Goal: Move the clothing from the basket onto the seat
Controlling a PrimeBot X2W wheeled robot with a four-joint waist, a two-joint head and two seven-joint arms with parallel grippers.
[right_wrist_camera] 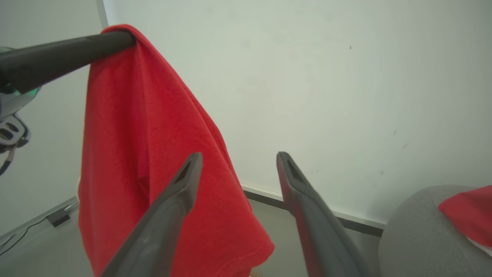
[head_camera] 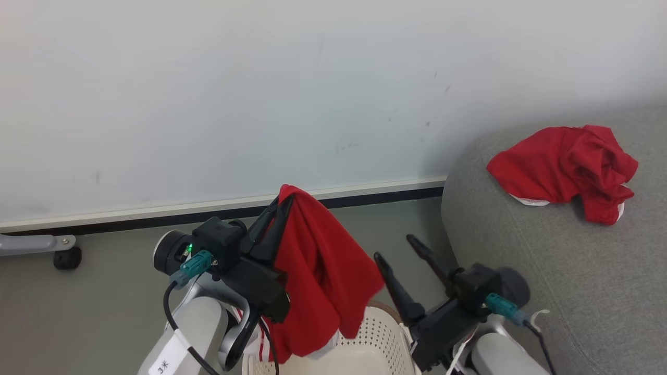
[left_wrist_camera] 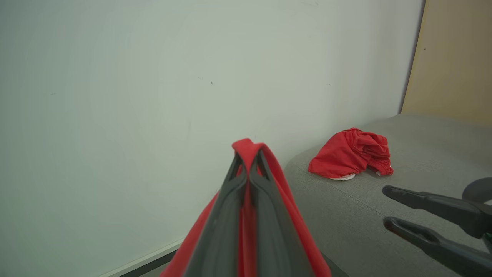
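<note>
Left tool (head_camera: 282,202), at lower centre of the head view, is pinching a red garment (head_camera: 323,271) between fully closed fingers. The cloth is folding over the tips and hanging toward the basket (head_camera: 378,338) at the bottom edge. Right tool (head_camera: 394,248), just right of it, is standing wide open and holding nothing.

The hem is overlapping the basket rim in the picture, and I cannot tell whether it is touching. Swinging right at this height is risking a snag on the rim, or on the right tool's fingers, which are sitting between the cloth and the sofa (head_camera: 521,271). The grip is taking only a thin fold, so a quick swing is also risking a slip onto the floor (head_camera: 104,297), short of the sofa.

A second garment (head_camera: 565,169) is already lying crumpled on the sofa at upper right, near its rounded end. The grey upholstery is looking soft. Beyond, the grey-green floor is running to a dark skirting (head_camera: 365,197) and a pale, lightly scuffed wall (head_camera: 260,94), with a castor (head_camera: 67,258) showing at the left edge.
</note>
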